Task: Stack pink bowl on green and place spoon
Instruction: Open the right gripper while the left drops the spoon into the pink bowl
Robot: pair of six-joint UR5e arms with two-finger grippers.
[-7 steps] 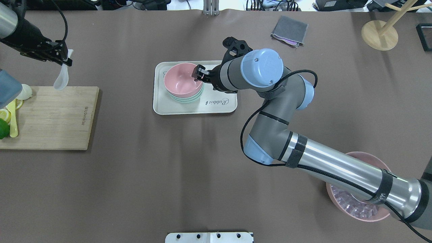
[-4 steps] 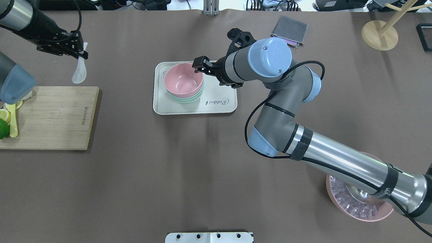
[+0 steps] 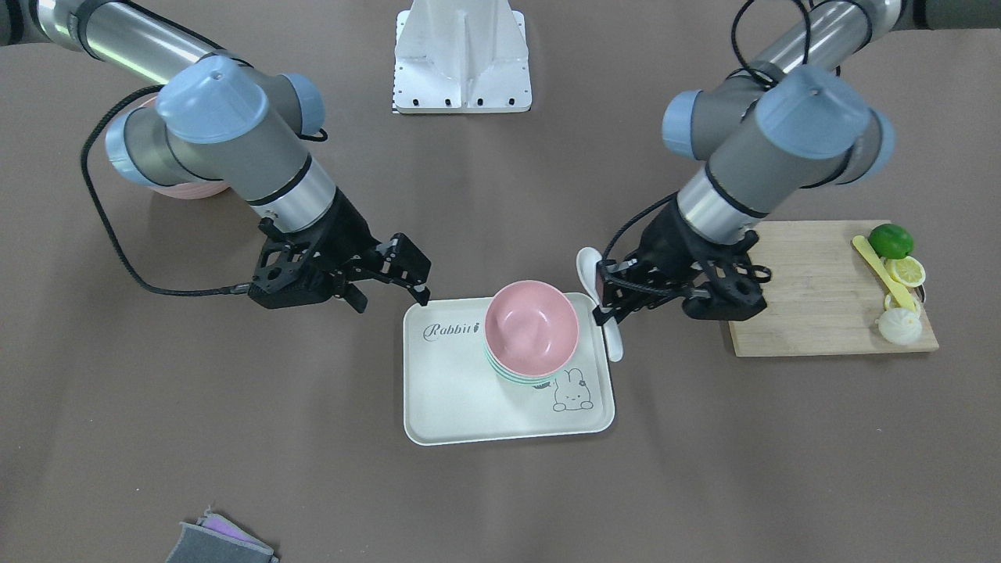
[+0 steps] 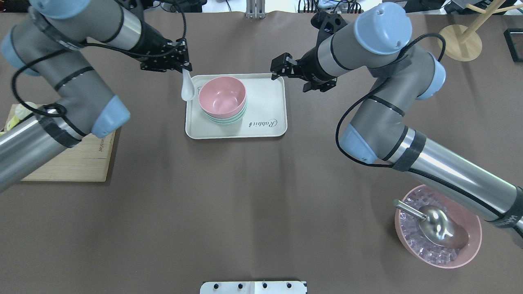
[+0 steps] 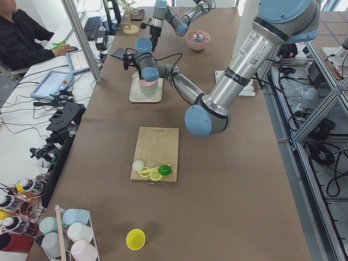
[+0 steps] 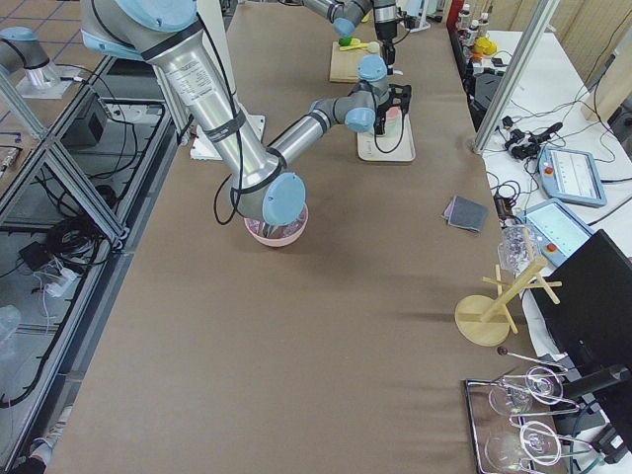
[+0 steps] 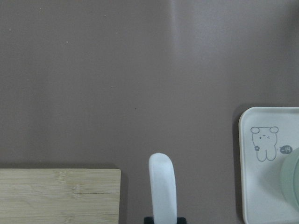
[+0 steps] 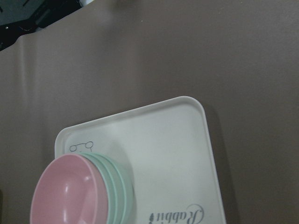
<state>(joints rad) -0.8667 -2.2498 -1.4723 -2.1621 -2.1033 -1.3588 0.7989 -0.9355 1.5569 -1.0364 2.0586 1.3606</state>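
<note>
A pink bowl sits nested on top of pale green bowls on the left part of a white tray. My left gripper is shut on the handle of a white spoon, which hangs over the tray's left edge beside the bowls. In the front view the spoon is just right of the pink bowl. In the left wrist view the spoon points past the tray. My right gripper is open and empty above the tray's far right corner.
A wooden cutting board with a lime, lemon slices and a yellow utensil lies on my left. A pink bowl of ice with a metal scoop is at the near right. A grey cloth and a wooden stand are at the far side.
My left gripper has carried the spoon right, from above the cutting board to the tray's left edge. My right gripper has drawn back from the pink bowl's rim to the tray's far right corner.
</note>
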